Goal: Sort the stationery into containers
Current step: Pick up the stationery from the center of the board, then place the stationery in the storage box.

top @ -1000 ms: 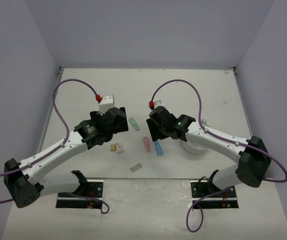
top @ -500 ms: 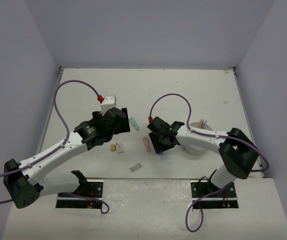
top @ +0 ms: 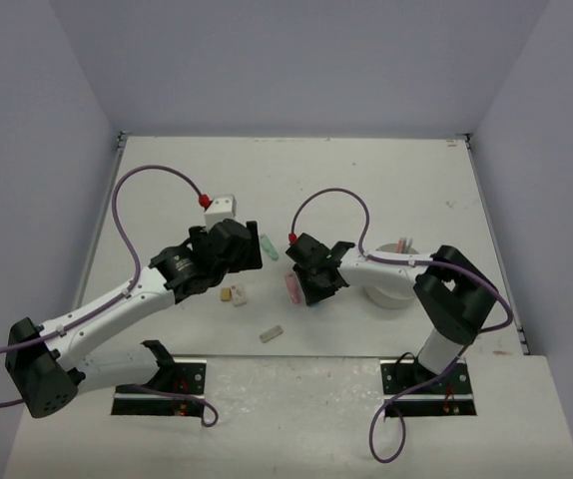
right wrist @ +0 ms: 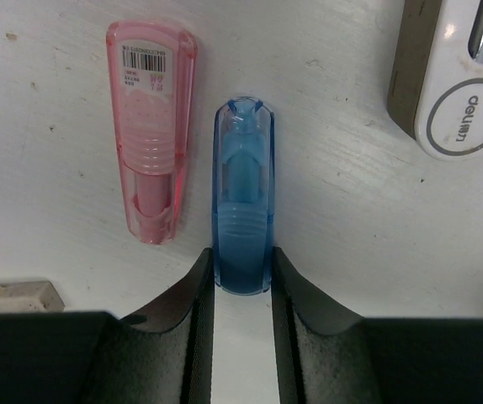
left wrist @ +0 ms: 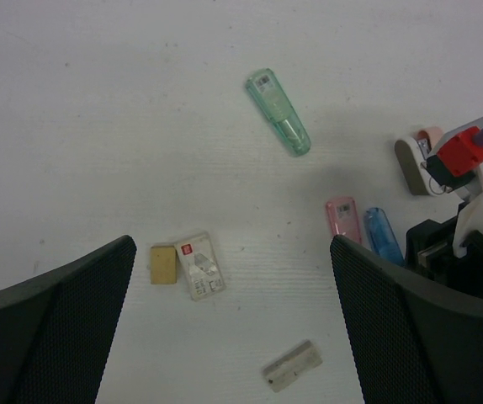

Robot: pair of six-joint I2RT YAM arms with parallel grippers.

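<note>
My right gripper (right wrist: 242,282) is low on the table, its two fingers pressed against the sides of the near end of a blue finger-sized piece (right wrist: 242,198). A pink piece (right wrist: 150,126) lies parallel just left of it. In the top view the right gripper (top: 311,287) covers most of the blue piece, and the pink piece (top: 291,287) shows beside it. My left gripper (left wrist: 233,337) is open and empty above a tan block (left wrist: 163,263), a white labelled eraser (left wrist: 201,265) and a grey block (left wrist: 293,366). A green piece (left wrist: 277,112) lies farther off. The round white organizer (top: 396,284) stands right of the right gripper.
A white and grey tape dispenser (right wrist: 456,84) lies just right of the blue piece. A small white box (top: 223,205) sits on the left arm. The grey block (top: 272,334) lies nearest the front edge. Walls close in the table on three sides.
My right gripper has moved down onto the table and closed round the blue piece. My left gripper has shifted slightly right and stays open.
</note>
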